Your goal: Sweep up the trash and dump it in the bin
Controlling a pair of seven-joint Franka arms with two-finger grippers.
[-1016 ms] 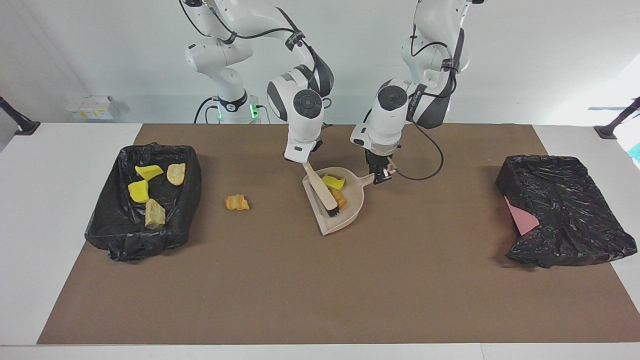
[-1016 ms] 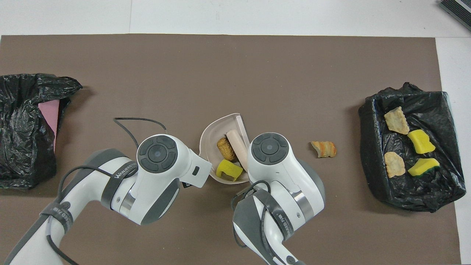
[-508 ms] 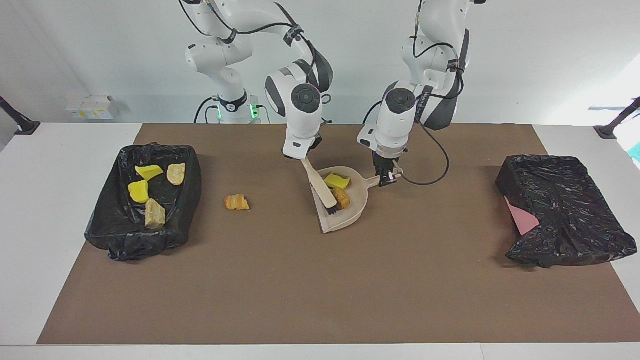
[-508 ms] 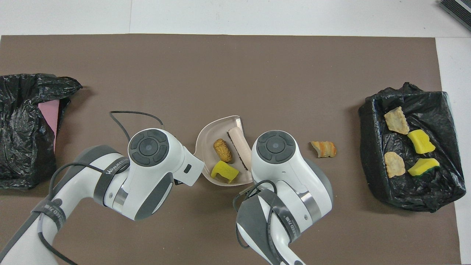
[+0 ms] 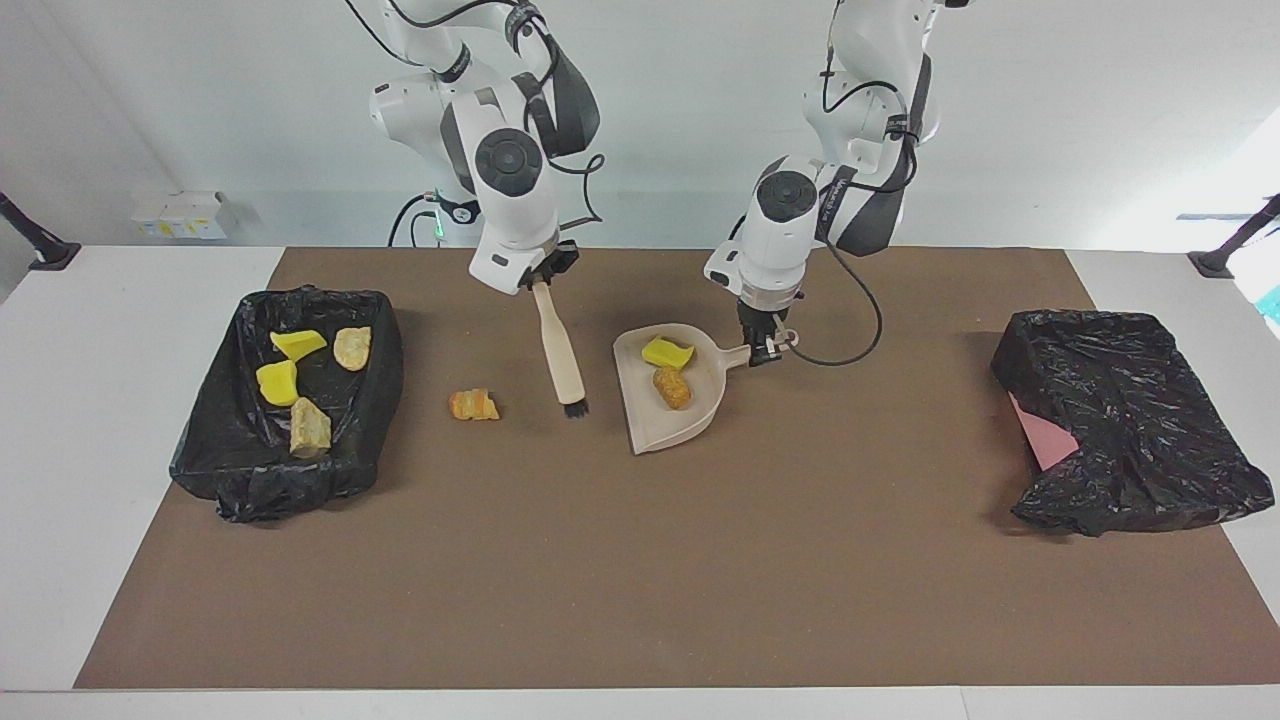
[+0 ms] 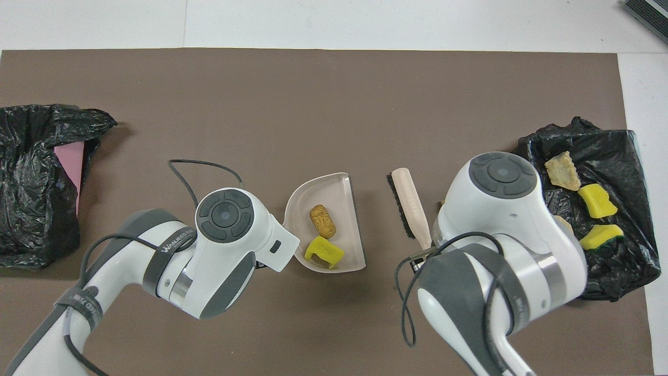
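A beige dustpan (image 5: 660, 425) (image 6: 305, 196) lies at the mat's middle with two pieces of trash in it, a yellow sponge chunk (image 5: 667, 352) (image 6: 324, 250) and an orange-tan lump (image 5: 672, 387) (image 6: 322, 220). My left gripper (image 5: 762, 350) is shut on the dustpan's handle. My right gripper (image 5: 540, 278) is shut on the handle of a beige brush (image 5: 560, 350) (image 6: 409, 201), whose bristles point down between the dustpan and a loose orange scrap (image 5: 474, 405). The bin (image 5: 290, 470) (image 6: 621, 151), lined in black, stands at the right arm's end and holds several scraps.
A second black-bagged container (image 5: 1120, 420) (image 6: 31, 172) with a pink patch showing sits at the left arm's end. In the overhead view the right arm covers the loose scrap and part of the bin.
My right gripper lifted the brush out of the dustpan and carried it toward the right arm's end, beside the loose scrap. The dustpan shifted slightly; its two pieces stayed inside.
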